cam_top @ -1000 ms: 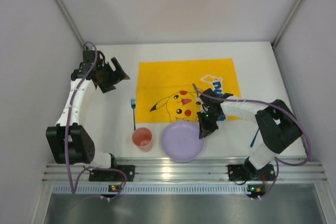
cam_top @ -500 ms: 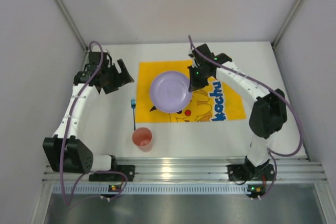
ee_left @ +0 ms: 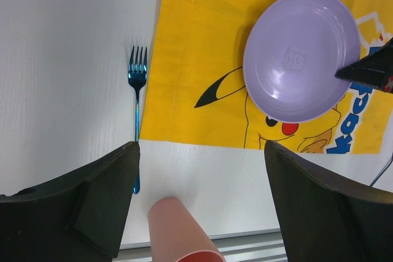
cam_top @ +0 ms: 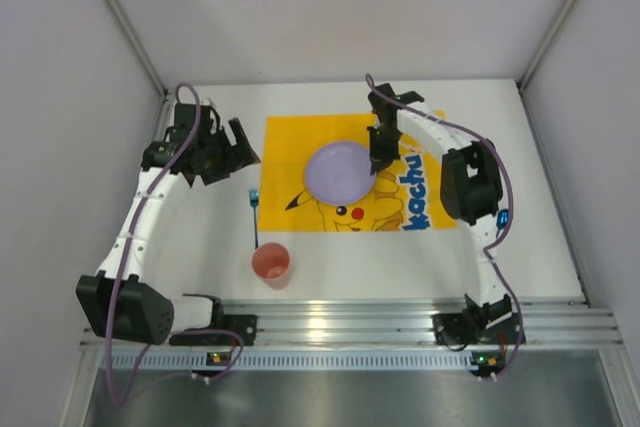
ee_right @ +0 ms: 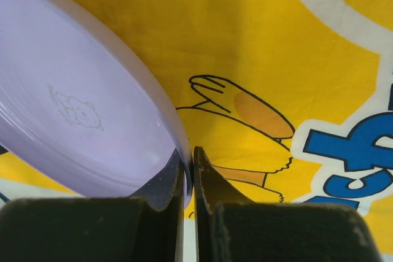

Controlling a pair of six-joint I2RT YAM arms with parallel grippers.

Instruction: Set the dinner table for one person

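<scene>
My right gripper (cam_top: 378,160) (ee_right: 192,157) is shut on the right rim of a purple plate (cam_top: 338,172) (ee_left: 301,53) (ee_right: 73,121). The plate hangs tilted over the yellow Pikachu mat (cam_top: 290,142) (ee_right: 258,29). I cannot tell whether it touches the cloth. A blue fork (cam_top: 255,215) (ee_left: 136,108) lies on the white dinner table (cam_top: 540,237) just left of the mat. A pink cup (cam_top: 271,264) (ee_left: 178,231) stands upright near the front edge. My left gripper (cam_top: 232,155) (ee_left: 201,146) hovers open at the back left, with nothing between its fingers.
Grey walls close in the table on the left, back and right. An aluminium rail (cam_top: 340,322) with both arm bases runs along the near edge. A small blue bit (cam_top: 501,217) shows beside the right arm's elbow.
The right arm carried the plate from the table's front edge up over the mat, then drew it slightly right and lower. The left gripper shifted a little to the right, still open.
</scene>
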